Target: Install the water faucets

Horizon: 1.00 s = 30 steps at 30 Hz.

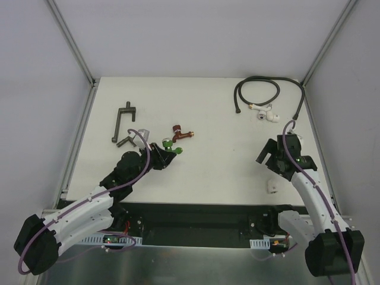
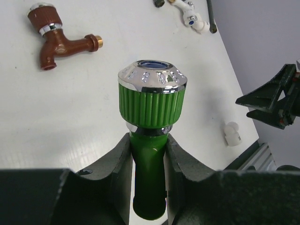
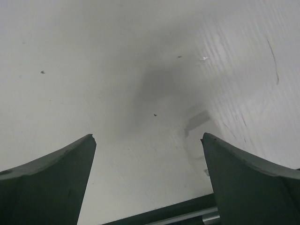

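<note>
Left end effector clamps the green faucet by its body, right end effector spread empty near the right edge of the tabletop; threading likely demands a square, steady hold.

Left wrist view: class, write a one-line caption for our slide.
Left gripper clamps the green faucet by its body; the red faucet lies loose beyond.
</note>
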Tool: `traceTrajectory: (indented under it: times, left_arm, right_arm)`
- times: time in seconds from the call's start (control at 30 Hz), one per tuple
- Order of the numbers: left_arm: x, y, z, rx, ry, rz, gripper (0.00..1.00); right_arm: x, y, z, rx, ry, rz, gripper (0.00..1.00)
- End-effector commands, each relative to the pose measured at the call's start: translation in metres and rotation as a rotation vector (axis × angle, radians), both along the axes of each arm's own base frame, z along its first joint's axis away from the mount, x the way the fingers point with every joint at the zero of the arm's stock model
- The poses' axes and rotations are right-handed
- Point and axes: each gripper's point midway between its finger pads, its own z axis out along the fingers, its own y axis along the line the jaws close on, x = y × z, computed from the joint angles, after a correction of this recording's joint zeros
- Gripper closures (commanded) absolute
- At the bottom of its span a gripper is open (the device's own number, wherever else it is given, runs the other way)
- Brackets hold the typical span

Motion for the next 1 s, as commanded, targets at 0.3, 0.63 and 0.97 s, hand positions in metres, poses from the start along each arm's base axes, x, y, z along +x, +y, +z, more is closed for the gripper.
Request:
traceTrajectory:
  times: [0.3, 0.63, 0.97]
  left_arm:
    - [-0.026, 0.007, 0.007, -0.044, -0.013, -0.089, 1.0]
    - [-0.029, 0.018, 0.011, -0.009, -0.063, -0.078, 1.0]
    - [-0.033, 0.022, 0.007, -0.026, -0.03, -0.061, 1.0]
  right_arm:
    - [-0.061, -0.034, -0.062, 0.088, 0.334, -0.296, 0.2]
    - [-0.044, -0.013, -0.07, 0.113, 0.369, -0.206, 0.52]
    - [0.044, 0.106, -0.054, 0.117, 0.292, 0.067, 0.6]
